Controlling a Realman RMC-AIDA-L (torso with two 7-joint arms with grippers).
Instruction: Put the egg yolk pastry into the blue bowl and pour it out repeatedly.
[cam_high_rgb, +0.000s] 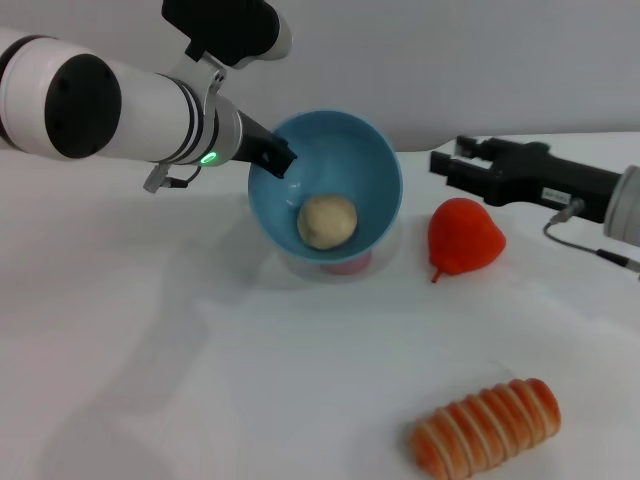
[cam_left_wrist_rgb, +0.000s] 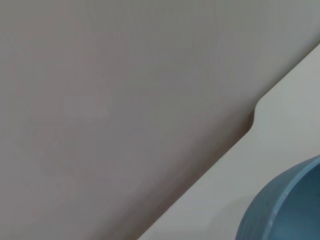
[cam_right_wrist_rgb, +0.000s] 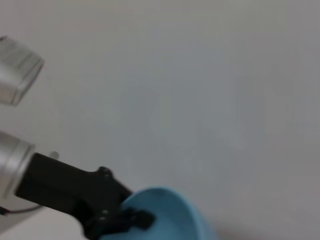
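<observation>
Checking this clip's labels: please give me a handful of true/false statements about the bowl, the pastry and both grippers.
1. The egg yolk pastry lies inside the blue bowl. True.
2. The blue bowl sits flat on the table. False: it is tilted, its opening facing the head camera.
3. The left gripper grips the bowl's rim. True.
4. The right gripper holds the red pear-shaped toy. False: it hangs apart from it, holding nothing.
5. The orange ridged bread roll is in the bowl. False: it lies on the table.

1. Bright, even, diffuse light falls across the white table (cam_high_rgb: 200, 400); no glare.
2. Soft, faint shadows lie beneath the tilted blue bowl (cam_high_rgb: 330, 170) and the left arm.
3. Both wrist views are blurred and out of focus.
</observation>
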